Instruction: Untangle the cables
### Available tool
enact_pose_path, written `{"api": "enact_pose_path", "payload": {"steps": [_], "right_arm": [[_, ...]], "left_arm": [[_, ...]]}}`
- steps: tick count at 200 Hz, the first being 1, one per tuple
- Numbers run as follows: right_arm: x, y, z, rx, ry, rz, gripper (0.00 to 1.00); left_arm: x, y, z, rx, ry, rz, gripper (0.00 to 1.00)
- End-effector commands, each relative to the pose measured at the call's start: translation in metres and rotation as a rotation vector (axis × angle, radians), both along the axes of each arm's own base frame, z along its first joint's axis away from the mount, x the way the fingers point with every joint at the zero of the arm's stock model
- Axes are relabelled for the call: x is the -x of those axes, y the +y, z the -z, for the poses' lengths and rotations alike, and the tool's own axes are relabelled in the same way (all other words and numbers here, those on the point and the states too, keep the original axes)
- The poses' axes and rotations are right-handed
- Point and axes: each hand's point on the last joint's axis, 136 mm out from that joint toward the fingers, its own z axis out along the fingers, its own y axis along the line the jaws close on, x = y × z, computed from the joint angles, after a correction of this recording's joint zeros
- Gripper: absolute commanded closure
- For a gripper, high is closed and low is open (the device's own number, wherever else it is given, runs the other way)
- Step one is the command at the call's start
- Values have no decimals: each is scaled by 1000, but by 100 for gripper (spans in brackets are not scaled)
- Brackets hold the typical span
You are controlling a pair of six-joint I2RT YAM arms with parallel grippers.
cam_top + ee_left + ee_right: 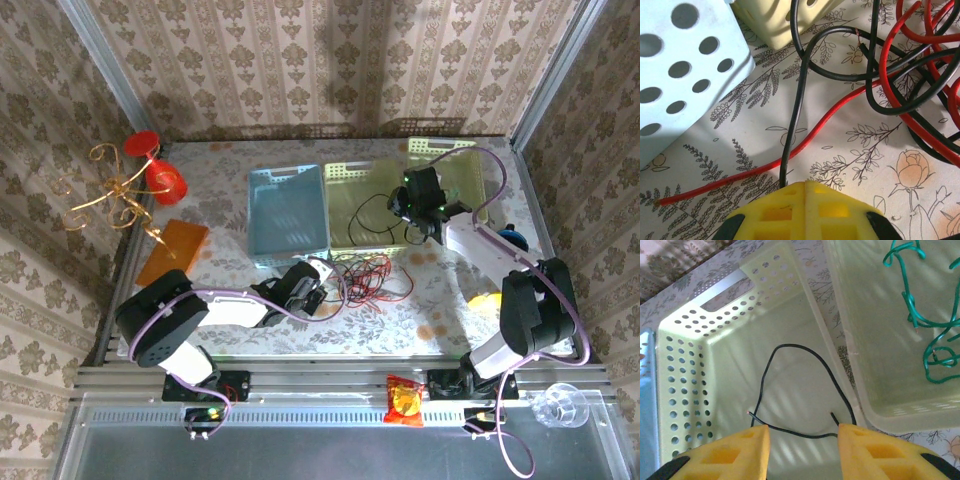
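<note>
Partly done. One black cable lies loose in the middle basket, and a green cable lies in the right basket. The right gripper hovers over the black one with its jaws spread, holding nothing. A red-and-black tangle is still on the table, just near of the baskets. The left gripper is at the tangle's left edge, jaws pressed together. A black strand runs under its tip, and I cannot tell whether it is pinched. Most of the reds and blacks are left to separate.

Damask-patterned wallpaper walls enclose a table covered in floral-print cloth.
</note>
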Motion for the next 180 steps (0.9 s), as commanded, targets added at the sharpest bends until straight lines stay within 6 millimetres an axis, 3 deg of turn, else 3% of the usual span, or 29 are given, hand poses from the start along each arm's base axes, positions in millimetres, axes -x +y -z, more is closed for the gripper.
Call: {"api": "enact_pose_path", "payload": {"steps": [1, 15, 27, 36, 61, 83, 120, 159, 180], "right_arm": [[22, 4, -10, 2, 17, -63, 58], [37, 10, -11, 6, 25, -122, 57], [52, 21, 0, 9, 66, -193, 57], [67, 28, -5, 2, 70, -242, 57], [108, 54, 16, 16, 152, -413, 58], [134, 60, 35, 54, 220, -473, 58], [145, 43, 50, 153, 260, -476, 60], [152, 53, 75, 129, 334, -538, 64], [150, 58, 80, 118, 343, -551, 74]], "left_arm": [[-2, 0, -7, -12, -21, 8, 100], [-3, -2, -8, -9, -25, 10, 100], [-4, -3, -9, -6, -28, 10, 100], [-5, -4, -10, -1, -29, 13, 100], [-5, -8, -12, 12, -31, 20, 100], [-5, -10, -12, 16, -27, 28, 100], [-4, -11, -14, 20, -26, 34, 100], [-1, -18, -19, 31, -25, 66, 100], [0, -20, -24, 30, -38, 74, 100]]}}
